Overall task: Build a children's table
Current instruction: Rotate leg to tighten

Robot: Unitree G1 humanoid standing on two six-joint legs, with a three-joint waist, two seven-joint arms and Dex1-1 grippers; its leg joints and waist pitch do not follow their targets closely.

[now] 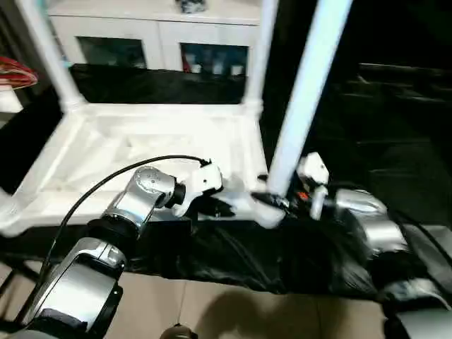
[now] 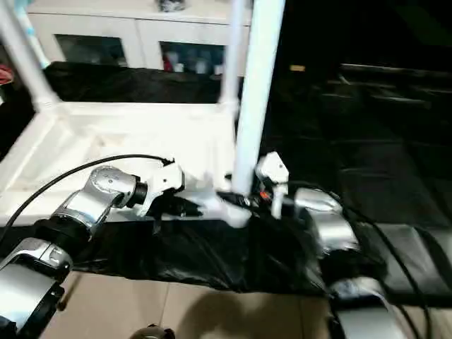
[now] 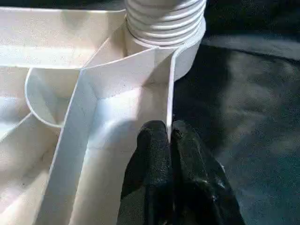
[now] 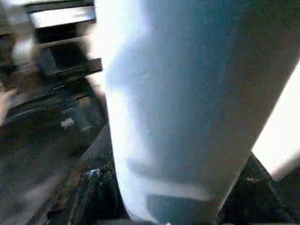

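The white tabletop (image 1: 141, 141) lies upside down, ribbed underside up. Two legs stand in its far corners, one on the left (image 1: 44, 53) and one on the right (image 1: 258, 49). A third leg (image 1: 305, 99) rises tilted from the near right corner socket (image 1: 263, 210). My right gripper (image 1: 277, 200) is shut on this leg low down, and the leg (image 4: 178, 117) sits between the fingers. The leg's ridged end (image 3: 164, 21) sits in the socket. My left gripper (image 1: 215, 206) is beside that corner, its black fingers (image 3: 154, 145) shut on the tabletop's thin rim wall (image 3: 169, 93).
A black sheet (image 1: 233, 254) covers the surface under the tabletop and hangs over its front edge. A white glass-door cabinet (image 1: 162, 35) stands behind. Something red (image 1: 14, 74) lies at the far left. Dark furniture (image 1: 395, 92) is on the right, with tiled floor (image 1: 212, 311) below.
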